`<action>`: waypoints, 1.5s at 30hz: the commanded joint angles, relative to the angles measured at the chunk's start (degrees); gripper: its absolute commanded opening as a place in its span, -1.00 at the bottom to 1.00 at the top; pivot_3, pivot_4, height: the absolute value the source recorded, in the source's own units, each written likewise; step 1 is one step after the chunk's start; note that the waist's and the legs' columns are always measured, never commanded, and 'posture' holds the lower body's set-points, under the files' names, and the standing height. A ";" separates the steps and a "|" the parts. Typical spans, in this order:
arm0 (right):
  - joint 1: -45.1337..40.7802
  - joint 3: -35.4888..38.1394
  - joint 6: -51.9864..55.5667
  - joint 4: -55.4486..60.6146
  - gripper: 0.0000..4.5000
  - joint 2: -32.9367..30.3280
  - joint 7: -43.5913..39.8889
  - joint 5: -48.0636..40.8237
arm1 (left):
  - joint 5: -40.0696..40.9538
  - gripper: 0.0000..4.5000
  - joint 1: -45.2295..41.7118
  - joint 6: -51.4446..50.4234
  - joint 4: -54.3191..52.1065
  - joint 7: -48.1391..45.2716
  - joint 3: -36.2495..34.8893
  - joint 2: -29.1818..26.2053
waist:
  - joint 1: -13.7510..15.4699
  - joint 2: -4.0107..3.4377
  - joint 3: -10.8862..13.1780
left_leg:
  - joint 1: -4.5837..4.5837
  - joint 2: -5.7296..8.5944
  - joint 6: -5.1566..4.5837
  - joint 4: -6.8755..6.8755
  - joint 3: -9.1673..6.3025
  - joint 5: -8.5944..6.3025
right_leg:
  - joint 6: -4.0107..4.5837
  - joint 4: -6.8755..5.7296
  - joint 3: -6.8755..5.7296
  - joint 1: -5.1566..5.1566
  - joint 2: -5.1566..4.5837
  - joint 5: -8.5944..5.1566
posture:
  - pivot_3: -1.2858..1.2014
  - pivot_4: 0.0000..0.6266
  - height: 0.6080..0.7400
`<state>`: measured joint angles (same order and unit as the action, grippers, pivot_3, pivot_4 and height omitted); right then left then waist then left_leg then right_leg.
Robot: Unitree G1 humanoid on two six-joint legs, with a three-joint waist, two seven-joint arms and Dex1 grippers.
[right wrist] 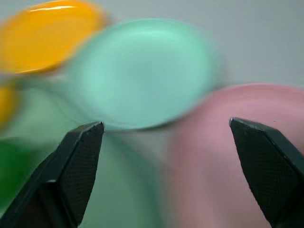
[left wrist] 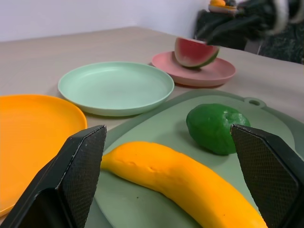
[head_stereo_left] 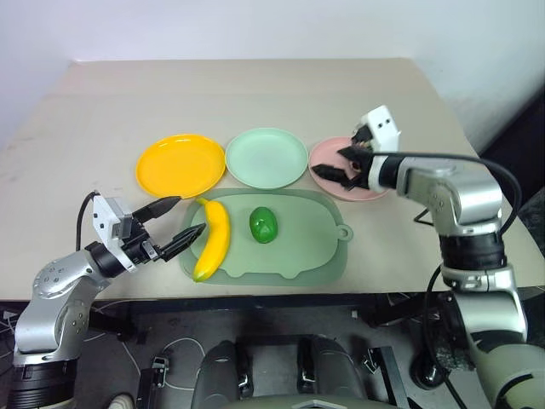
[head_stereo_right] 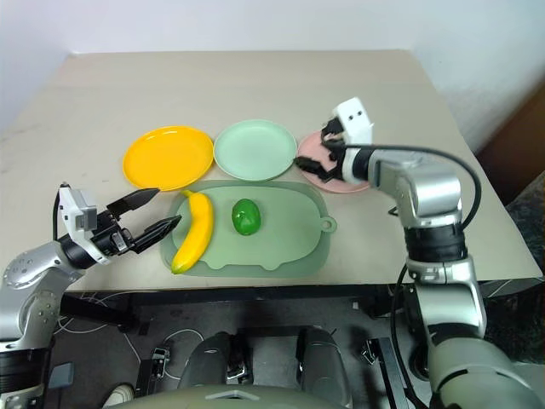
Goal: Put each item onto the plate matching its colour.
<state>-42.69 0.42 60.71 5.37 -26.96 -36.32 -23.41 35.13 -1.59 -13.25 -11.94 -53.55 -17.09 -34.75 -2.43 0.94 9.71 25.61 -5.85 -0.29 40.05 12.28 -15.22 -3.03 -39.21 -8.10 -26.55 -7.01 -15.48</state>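
Three round plates in a row on the table point(head_stereo_left: 102, 102): orange-yellow plate point(head_stereo_left: 180, 164) toward the left, mint green plate point(head_stereo_left: 266, 157) in the middle, pink plate point(head_stereo_left: 336, 158) toward the right. Just in front of them, a pale green tray point(head_stereo_left: 298, 247) carrying the yellow banana point(head_stereo_left: 213, 239) near its left end and the green lime point(head_stereo_left: 264, 224) beside it, the two apart. Red watermelon wedge point(left wrist: 194, 51) resting on the pink plate, rind toward the table edge. Left end effector point(head_stereo_left: 180, 223) level at the tray's left end, fingers spread wide to the left of the banana's far end, not touching it. Right end effector point(head_stereo_left: 341, 164) above the pink plate, fingers well apart, holding nothing; watermelon hidden behind it in the head views.
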 commanded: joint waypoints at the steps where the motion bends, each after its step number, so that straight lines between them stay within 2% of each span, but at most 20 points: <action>1: 2.88 1.85 4.09 10.02 0.99 3.18 -0.15 -6.90 | 0.39 0.95 -0.79 0.43 -0.18 -0.47 -0.87 -0.80 | 0.08 0.00 0.00 | -0.01 0.00 0.00 0.00 -0.02 0.00 | 0.00 0.01 -0.01 0.03 0.00 0.00 | 0.03 -0.52 0.32; 5: 6.15 1.62 10.33 15.23 0.99 5.89 0.74 -12.52 | 0.37 0.95 -0.80 0.36 -0.23 -0.73 -0.87 -0.93 | 0.11 0.01 -0.01 | -0.01 0.01 -0.01 0.00 -0.04 0.00 | 0.00 0.01 -0.02 0.05 0.00 0.00 | 0.03 -0.52 0.32; 9: 6.19 1.60 16.99 14.58 0.99 9.62 6.95 -12.63 | 0.42 0.95 -0.60 0.27 -0.46 -0.86 -1.10 -1.09 | 0.04 0.05 -0.03 | -0.06 0.02 -0.02 0.01 -0.06 -0.01 | 0.01 0.02 -0.03 0.09 -0.01 0.00 | 0.03 -0.52 0.32; 13: 6.00 2.15 20.40 13.95 0.99 12.30 9.82 -12.93 | 0.45 0.95 -0.56 0.18 -0.57 -0.93 -1.22 -1.21 | 0.01 0.05 -0.03 | -0.06 0.03 -0.02 0.00 -0.05 -0.01 | 0.01 0.02 -0.03 0.08 0.00 0.00 | 0.03 -0.52 0.32; 22: 6.28 2.38 19.04 5.86 0.99 20.55 13.98 -12.19 | 0.29 0.95 -0.66 0.09 -0.28 -1.49 -0.68 -1.59 | 0.01 0.07 -0.04 | -0.04 0.04 -0.02 -0.01 -0.05 -0.01 | 0.01 0.02 -0.04 0.09 0.00 0.00 | 0.03 -0.52 0.32; 29: 5.88 -0.79 16.61 3.16 0.99 21.21 16.16 -9.13 | 0.28 0.95 -0.30 0.12 -0.72 -1.39 -0.60 -1.36 | -0.01 0.07 -0.04 | -0.05 0.04 -0.01 -0.01 -0.05 -0.01 | 0.01 0.02 -0.04 0.09 0.01 0.00 | 0.03 -0.52 0.32; 32: 5.91 -2.91 13.33 5.63 0.72 18.56 13.17 -9.18 | 0.35 0.95 -0.03 0.09 -0.93 -1.24 -0.82 -1.39 | -0.02 0.07 -0.04 | -0.05 0.04 -0.01 -0.01 -0.05 -0.01 | 0.01 0.02 -0.04 0.09 0.01 0.00 | 0.03 -0.52 0.32; 36: 2.03 -0.30 13.52 7.23 0.17 17.34 10.84 -12.31 | 0.46 0.95 0.42 0.12 -1.32 -0.82 -1.14 -1.29 | -0.07 0.06 -0.04 | -0.05 0.03 -0.01 -0.02 -0.06 -0.01 | 0.01 0.02 -0.04 0.08 0.01 0.00 | 0.03 -0.52 0.32; 39: -4.86 0.89 9.34 2.57 0.15 17.01 10.60 -10.91 | 0.69 0.95 1.04 0.06 -1.92 -0.37 -1.50 -1.25 | -0.21 0.05 -0.03 | -0.05 0.03 -0.01 -0.02 -0.05 -0.01 | 0.01 0.01 -0.04 0.06 0.01 0.00 | 0.03 -0.52 0.32; 45: -17.14 -2.05 -6.68 -19.95 0.15 17.23 9.48 -2.01 | 1.11 0.95 2.37 -0.12 -3.43 0.58 -1.89 -1.18 | -0.02 0.06 -0.04 | -0.05 0.03 -0.01 -0.03 -0.01 -0.01 | 0.01 0.04 -0.04 0.06 0.03 0.00 | 0.03 -0.52 0.32</action>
<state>-58.60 -1.14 58.64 -10.41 -9.91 -26.18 -27.79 35.54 0.64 -13.54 -13.11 -53.30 -17.63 -35.69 -2.45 1.00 9.67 25.57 -5.81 -0.30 40.02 12.28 -15.23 -3.02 -39.16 -8.14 -26.49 -6.98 -15.48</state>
